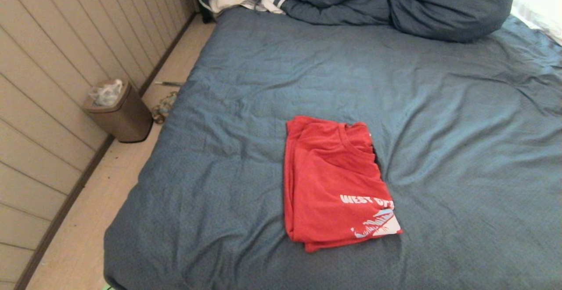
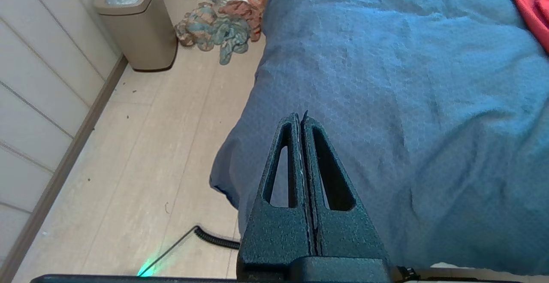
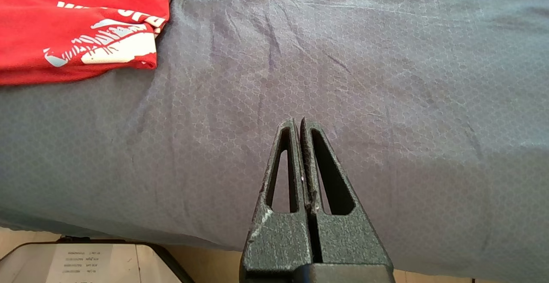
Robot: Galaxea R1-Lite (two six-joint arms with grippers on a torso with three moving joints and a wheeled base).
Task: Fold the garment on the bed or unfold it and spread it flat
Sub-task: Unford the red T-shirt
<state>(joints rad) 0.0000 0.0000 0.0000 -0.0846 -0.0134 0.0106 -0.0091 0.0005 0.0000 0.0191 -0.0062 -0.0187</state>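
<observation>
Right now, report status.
Left pincer shut, empty, at bed edge. Right pincer shut, empty. Red T-shirt folded on bed. Nothing obstructing.

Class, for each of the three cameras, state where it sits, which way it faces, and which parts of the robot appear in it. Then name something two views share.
Head view: high, looking down at the bed and folded garment; no robot parts.
Left wrist view: behind the shut left gripper, facing the bed's corner, floor, bin.
Right wrist view: behind the shut right gripper, facing the sheet.
Shared: head and right wrist views both show the garment's white graphic.
</observation>
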